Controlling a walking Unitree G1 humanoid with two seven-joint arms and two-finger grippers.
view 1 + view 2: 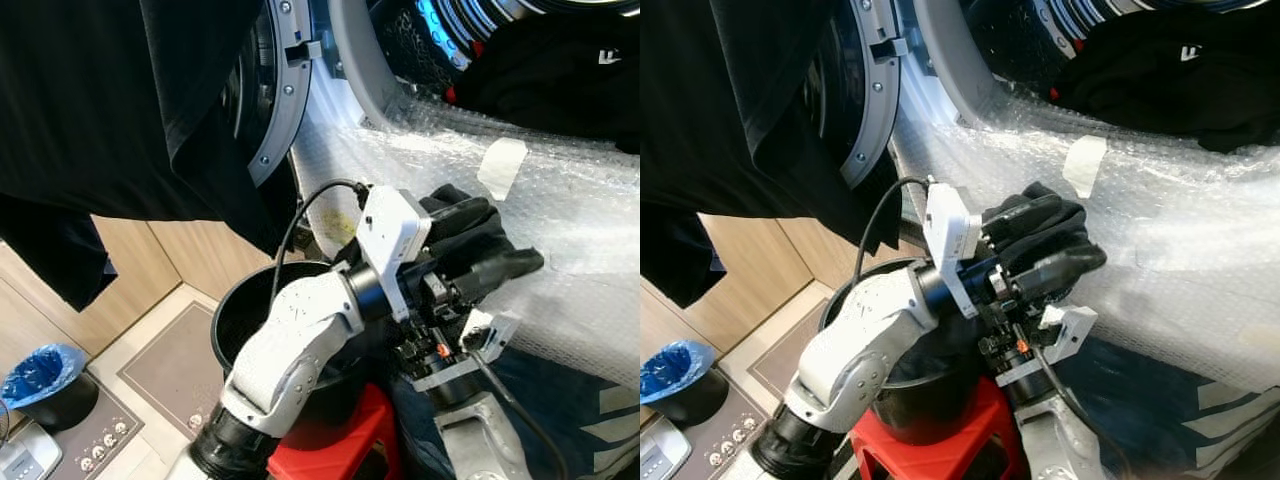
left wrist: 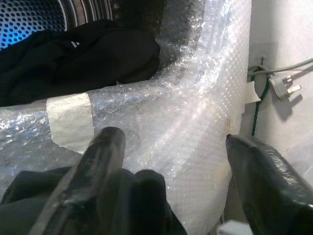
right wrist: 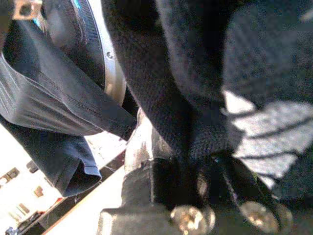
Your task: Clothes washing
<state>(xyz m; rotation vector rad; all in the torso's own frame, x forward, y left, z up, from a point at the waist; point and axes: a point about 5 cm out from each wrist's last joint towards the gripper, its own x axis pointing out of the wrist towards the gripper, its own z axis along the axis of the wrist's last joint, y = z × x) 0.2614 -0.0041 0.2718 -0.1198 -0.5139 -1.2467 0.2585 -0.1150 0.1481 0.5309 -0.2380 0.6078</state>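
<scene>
Two black garments (image 2: 73, 63) in drum (image 2: 29, 17)

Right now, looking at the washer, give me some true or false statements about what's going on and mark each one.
1. Black clothes lie inside the washer drum. True.
2. The washer door is closed. False: it stands open.
3. Bubble wrap covers the washer's front below the opening. True.
4. The left gripper's fingers are shut. False: they are spread apart.
5. The black bucket sits on a blue stool. False: the stool is red.
</scene>
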